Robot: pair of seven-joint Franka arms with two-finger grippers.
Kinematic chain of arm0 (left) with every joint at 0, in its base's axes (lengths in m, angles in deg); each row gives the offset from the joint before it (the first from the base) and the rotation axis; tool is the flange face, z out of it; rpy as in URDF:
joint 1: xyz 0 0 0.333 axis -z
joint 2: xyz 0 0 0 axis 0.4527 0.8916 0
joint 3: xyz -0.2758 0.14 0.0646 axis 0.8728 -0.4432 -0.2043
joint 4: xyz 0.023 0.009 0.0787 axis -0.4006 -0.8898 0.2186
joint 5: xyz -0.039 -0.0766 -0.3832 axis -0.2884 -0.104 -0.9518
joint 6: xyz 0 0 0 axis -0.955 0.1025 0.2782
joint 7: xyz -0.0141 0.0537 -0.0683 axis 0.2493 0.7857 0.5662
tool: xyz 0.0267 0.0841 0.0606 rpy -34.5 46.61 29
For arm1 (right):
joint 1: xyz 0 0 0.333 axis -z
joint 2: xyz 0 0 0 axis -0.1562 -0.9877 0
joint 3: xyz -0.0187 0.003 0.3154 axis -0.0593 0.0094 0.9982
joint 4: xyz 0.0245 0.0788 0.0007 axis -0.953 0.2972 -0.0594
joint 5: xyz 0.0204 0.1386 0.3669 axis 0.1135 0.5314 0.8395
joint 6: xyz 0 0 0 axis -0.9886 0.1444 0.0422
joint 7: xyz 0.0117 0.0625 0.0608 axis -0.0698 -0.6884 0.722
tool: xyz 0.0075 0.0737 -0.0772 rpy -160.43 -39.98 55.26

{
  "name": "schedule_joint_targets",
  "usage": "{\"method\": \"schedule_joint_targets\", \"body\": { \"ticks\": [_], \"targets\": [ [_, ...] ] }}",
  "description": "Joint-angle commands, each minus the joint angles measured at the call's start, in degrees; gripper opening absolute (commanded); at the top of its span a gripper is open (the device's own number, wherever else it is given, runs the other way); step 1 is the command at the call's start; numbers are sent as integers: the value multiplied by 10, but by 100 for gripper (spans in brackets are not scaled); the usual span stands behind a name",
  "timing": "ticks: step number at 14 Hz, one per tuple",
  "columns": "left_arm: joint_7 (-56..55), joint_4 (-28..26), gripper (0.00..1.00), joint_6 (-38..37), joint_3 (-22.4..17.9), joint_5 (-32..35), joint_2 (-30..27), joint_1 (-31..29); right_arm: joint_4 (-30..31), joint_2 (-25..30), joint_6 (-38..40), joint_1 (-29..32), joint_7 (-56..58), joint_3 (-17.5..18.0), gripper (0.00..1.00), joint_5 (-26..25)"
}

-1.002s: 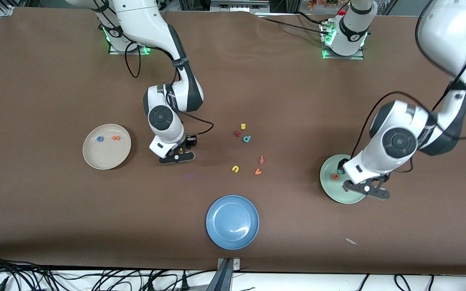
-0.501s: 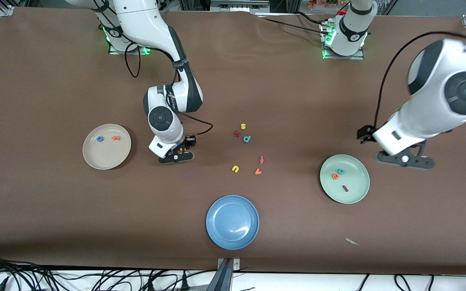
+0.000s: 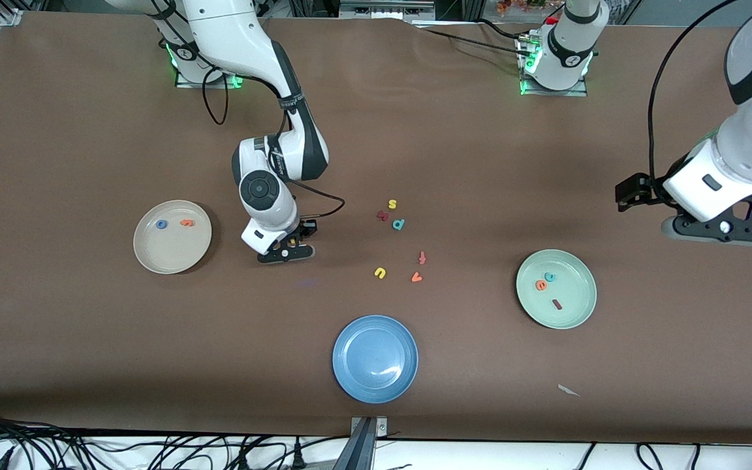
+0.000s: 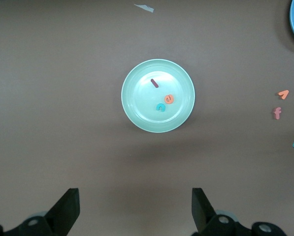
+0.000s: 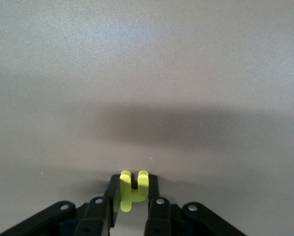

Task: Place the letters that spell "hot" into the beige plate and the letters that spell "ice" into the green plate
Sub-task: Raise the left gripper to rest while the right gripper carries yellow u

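Pinching the yellow h (image 5: 132, 189) low over the counter (image 3: 89, 130) beside the beige plate (image 3: 172, 261), the right pincer (image 5: 130, 206) has just clenched — the left pincer (image 4: 134, 209) hangs released above the counter near the green plate (image 4: 137, 73), with i, c, e inside.

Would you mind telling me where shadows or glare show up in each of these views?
Front view: white glare streak on the blue plate. Left wrist view: a soft dark shadow band on the table beside the green plate. Right wrist view: a broad blurred shadow on the tabletop past the yellow h in the right tool.
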Motion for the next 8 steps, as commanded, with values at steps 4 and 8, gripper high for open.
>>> {"method": "schedule_joint_targets", "body": {
  "ticks": [4,8],
  "targets": [
    [50,-165,100,67,-54,-60,-132,18,-18,21,78,2,-39,-48,9,7],
    [57,-173,100,73,-54,-75,-138,12,-54,34,228,2,50,-161,9,6]
  ]
}}
